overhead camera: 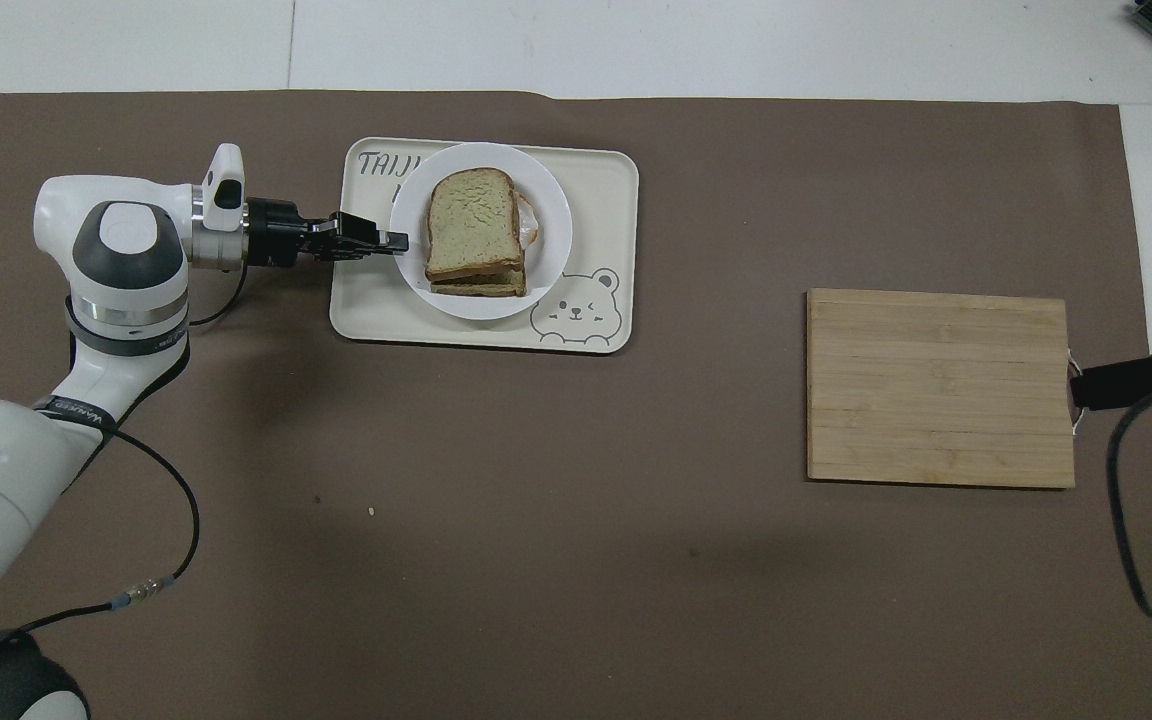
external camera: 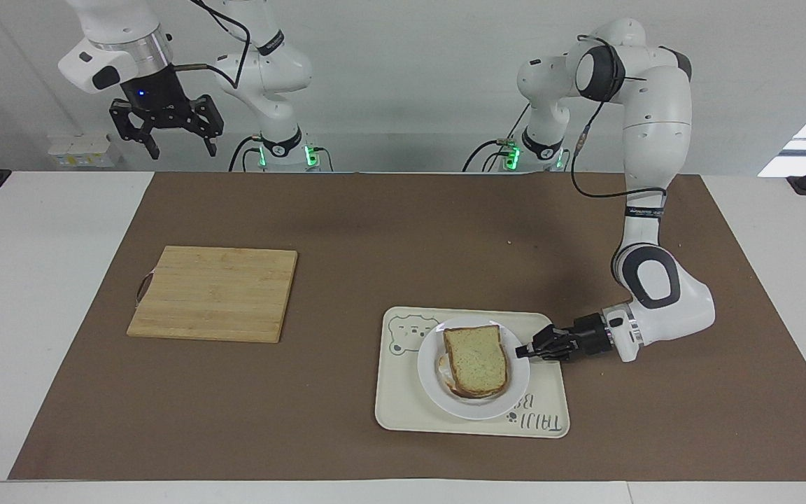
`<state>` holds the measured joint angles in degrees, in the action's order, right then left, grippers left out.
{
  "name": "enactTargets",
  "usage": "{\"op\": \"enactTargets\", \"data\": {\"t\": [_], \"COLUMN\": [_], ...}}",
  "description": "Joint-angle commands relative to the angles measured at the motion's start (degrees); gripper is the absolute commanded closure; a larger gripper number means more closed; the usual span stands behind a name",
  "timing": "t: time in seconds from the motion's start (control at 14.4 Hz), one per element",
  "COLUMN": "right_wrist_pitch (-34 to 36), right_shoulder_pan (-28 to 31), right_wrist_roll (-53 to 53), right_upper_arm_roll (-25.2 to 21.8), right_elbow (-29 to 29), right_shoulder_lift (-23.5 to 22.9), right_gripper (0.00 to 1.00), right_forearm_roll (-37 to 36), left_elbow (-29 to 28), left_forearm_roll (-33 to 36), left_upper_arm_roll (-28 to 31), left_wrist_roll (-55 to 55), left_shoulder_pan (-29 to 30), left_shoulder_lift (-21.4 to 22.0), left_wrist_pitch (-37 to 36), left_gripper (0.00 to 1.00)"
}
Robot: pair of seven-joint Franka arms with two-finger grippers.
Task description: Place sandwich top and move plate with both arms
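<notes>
- sandwich top (external camera: 474, 360) already on the egg slice, on the plate (external camera: 518, 374), on the bear tray (external camera: 543, 413)
- left gripper (external camera: 523, 351) at the plate rim's 3 o'clock in facing view; grasping or released, cannot tell
- right gripper (external camera: 178, 148) released, waiting high
- bamboo cutting board (external camera: 214, 292) at 9 o'clock
- brown mat (external camera: 375, 238), white wall

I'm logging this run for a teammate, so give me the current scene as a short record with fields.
sandwich top: lying on the stacked sandwich on the plate
plate: on the tray
left gripper: low, at the plate's rim on the left arm's end
right gripper: open, raised near its base; arm waits
cutting board: bare, toward the right arm's end, nearer the robots than the tray
</notes>
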<state>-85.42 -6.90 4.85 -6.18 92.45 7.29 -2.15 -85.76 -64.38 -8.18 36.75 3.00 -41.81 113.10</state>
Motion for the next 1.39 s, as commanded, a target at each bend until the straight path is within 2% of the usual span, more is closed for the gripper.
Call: {"op": "enactTargets", "data": {"t": [0.0, 0.28, 0.35, 0.48, 0.76, 0.9, 1.11, 1.32], "right_wrist_pitch": [-0.2, -0.1, -0.1, -0.2, -0.1, -0.1, -0.1, -1.6], "right_shoulder_pan": [0.6, 0.6, 0.6, 0.6, 0.6, 0.6, 0.2, 0.6], "right_wrist_roll": [-0.5, -0.5, -0.5, -0.5, -0.5, -0.5, -0.3, -0.4], "right_upper_arm_roll": [0.5, 0.5, 0.5, 0.5, 0.5, 0.5, 0.6, 0.6], "right_elbow": [1.2, 1.2, 1.2, 1.2, 1.2, 1.2, 1.2, 1.4], "right_shoulder_lift": [1.1, 1.1, 1.1, 1.1, 1.1, 1.1, 1.2, 1.1], "right_gripper": [0.0, 0.0, 0.0, 0.0, 0.0, 0.0, 0.0, 0.0], "right_forearm_roll": [-0.1, -0.1, -0.1, -0.1, -0.1, -0.1, -0.1, 1.4], "left_elbow": [-0.3, -0.6, -0.8, -0.9, -1.2, -1.2, -0.5, 0.0], "left_forearm_roll": [0.5, 2.2, 4.9, 14.8, 42.5, 52.1, 61.1, 63.2], "left_upper_arm_roll": [0.4, 0.5, 0.5, 0.4, 0.3, 0.4, 0.4, 0.4], "left_wrist_roll": [-0.5, -0.5, -2.1, -9.1, -23.4, -25.6, -25.5, -25.6], "left_shoulder_pan": [-0.5, -1.4, -1.4, -2.1, -4.2, -5.2, -5.1, -5.2], "left_shoulder_lift": [1.4, 3.2, 4.6, 7.8, 15.8, 19.3, 25.2, 29.7], "left_wrist_pitch": [1.2, 1.5, 2.6, 4.1, 3.1, 0.9, -1.5, -6.2], "left_gripper": [0.56, 0.25, 0.21, 0.02, 0.0, 0.0, 0.0, 0.0]}}
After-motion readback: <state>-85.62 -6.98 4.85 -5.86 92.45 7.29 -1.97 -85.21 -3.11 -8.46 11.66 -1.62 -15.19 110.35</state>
